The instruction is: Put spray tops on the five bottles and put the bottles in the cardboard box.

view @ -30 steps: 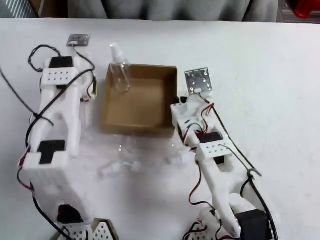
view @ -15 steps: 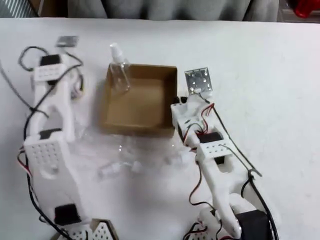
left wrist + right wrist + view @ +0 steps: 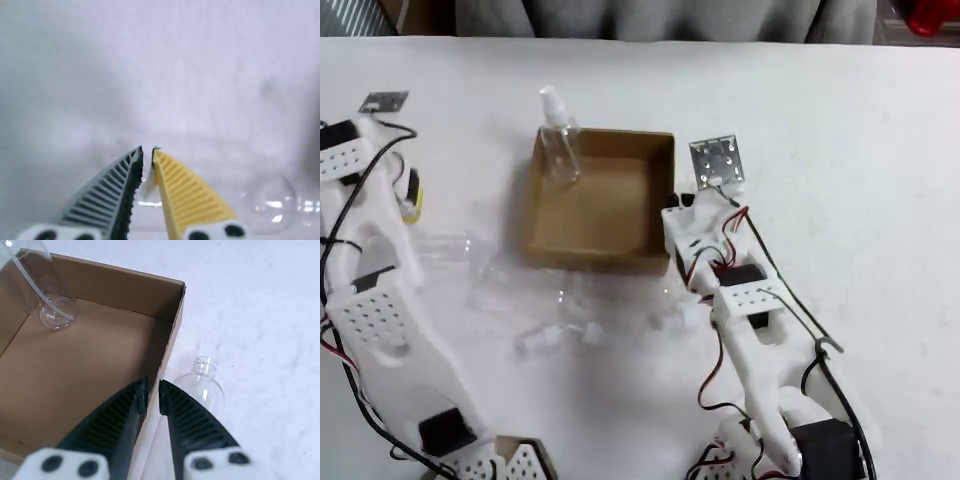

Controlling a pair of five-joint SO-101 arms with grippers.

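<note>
High view, white surface (image 3: 840, 130).
1. Cardboard box (image 3: 605, 205), open, at centre.
2. Capped bottle (image 3: 558, 140), clear with its spray top on, leaning in the box's 11 o'clock corner; also seen inside the box in the right wrist view (image 3: 42, 290).
3. Loose clear bottles (image 3: 545, 338), lying on the surface at the box's 6 to 8 o'clock.
4. Right claw (image 3: 152, 385), narrowed to a slit, above the box's 3 o'clock wall. An open-necked bottle (image 3: 202, 385) lies just outside that wall.
5. Left claw (image 3: 410, 200), at the box's 9 o'clock, well apart from it. Its tips (image 3: 147, 150) are almost together and hold nothing, with a round clear bottle (image 3: 272, 210) nearby.
</note>
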